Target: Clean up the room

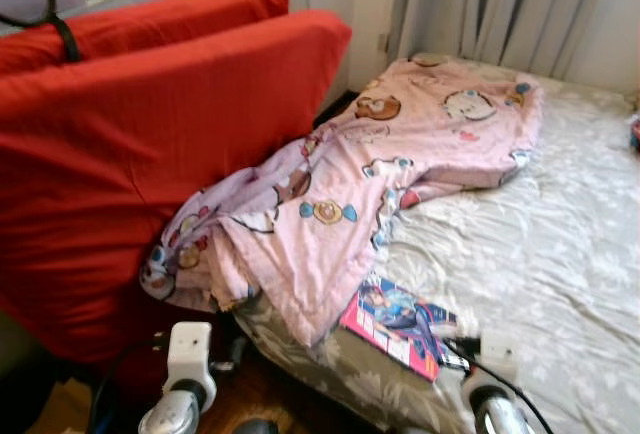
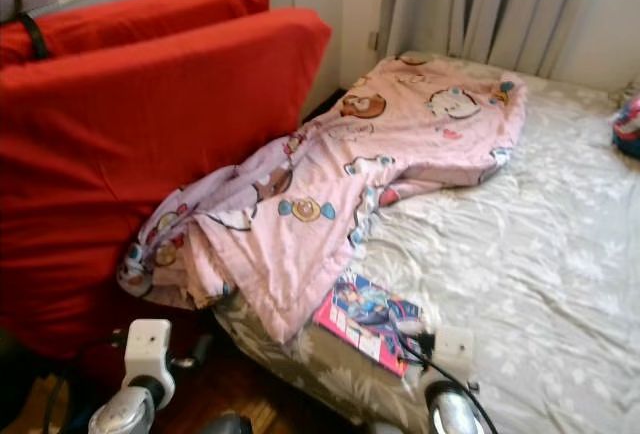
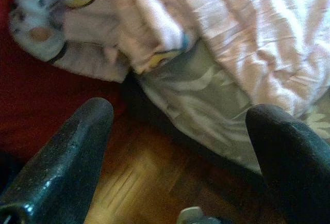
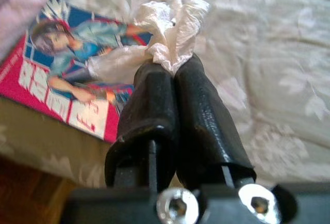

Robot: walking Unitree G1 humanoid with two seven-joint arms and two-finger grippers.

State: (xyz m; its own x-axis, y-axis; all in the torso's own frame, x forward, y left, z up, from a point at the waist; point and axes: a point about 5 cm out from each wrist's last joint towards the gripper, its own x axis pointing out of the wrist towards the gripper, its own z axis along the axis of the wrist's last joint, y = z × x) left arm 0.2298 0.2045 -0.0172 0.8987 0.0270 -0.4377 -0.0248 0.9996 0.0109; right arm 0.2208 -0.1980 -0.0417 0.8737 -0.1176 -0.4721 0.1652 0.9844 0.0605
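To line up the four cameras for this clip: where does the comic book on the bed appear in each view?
Left eye view: comic book near the bed's front edge, low and right of centre.
Right eye view: comic book at the same spot, below the pink blanket.
Left wrist view: not in it.
Right wrist view: comic book just beyond the right gripper, shut on crumpled tissue.
Shared landmark: the pink blanket.
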